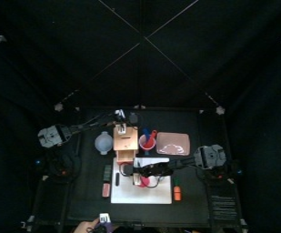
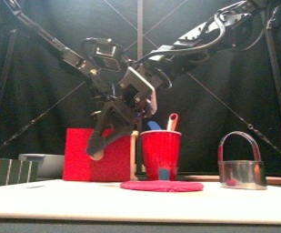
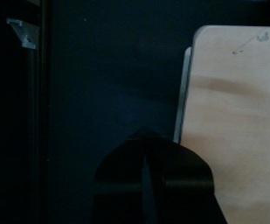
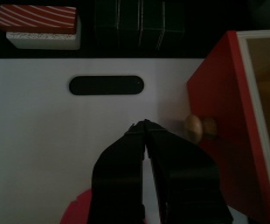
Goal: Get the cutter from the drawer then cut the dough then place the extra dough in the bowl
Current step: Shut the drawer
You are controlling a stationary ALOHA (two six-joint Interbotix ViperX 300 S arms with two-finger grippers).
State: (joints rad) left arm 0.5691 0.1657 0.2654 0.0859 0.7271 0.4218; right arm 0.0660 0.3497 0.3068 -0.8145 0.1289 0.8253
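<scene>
A: So where did the cutter (image 2: 242, 173) stand?

B: Upright at the right of the front view, clear of the dough (image 2: 162, 186), with its wire handle (image 2: 241, 133) arched over the ring. Nothing held it.

A: And the grippers?

B: Both were pressed together on nothing. The right gripper (image 4: 141, 131) hung over the board (image 4: 55, 122), its tips just beside the knob (image 4: 197, 127) of the red drawer (image 4: 225, 96), which stood pulled out. The left gripper (image 3: 143, 175) hovered by the edge of the box (image 3: 236, 114).

A: How would the cutter handle?

B: Light and stiff, I judged. It was thin metal with a slick wall, so a pinch across the ring might have slipped or tipped it. The top of the wire handle looked the place to take hold: narrow enough for the jaws, and the ring would hang level under it.

A: And the dough?

B: Soft and flat, a pink disc lying in front of the red cup (image 2: 161, 153). Once cut, the leftover rim would likely sag, stretch, perhaps cling to the board. I'd have pinched its outer edge and lifted slowly toward the bowl (image 1: 103, 141).
</scene>
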